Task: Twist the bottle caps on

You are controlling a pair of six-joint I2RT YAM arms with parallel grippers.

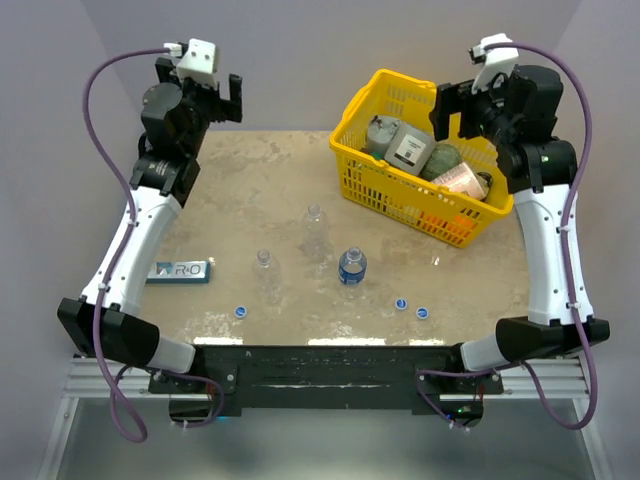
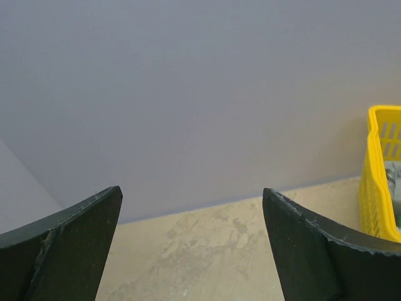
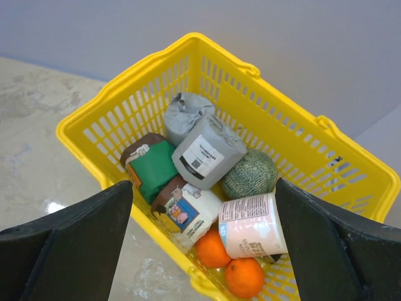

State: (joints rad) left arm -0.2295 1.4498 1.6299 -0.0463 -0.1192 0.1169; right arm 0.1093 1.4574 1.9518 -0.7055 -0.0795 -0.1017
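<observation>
**Blue caps lie loose in front of the bottles**

We see three bottle caps lying on the tan table near its front edge, one to the left and two close together at the right. The three bottles stand upright just behind them. The left gripper and right gripper are raised at the far corners, fingers spread wide and holding nothing. The right one hangs over the yellow basket.
</observation>
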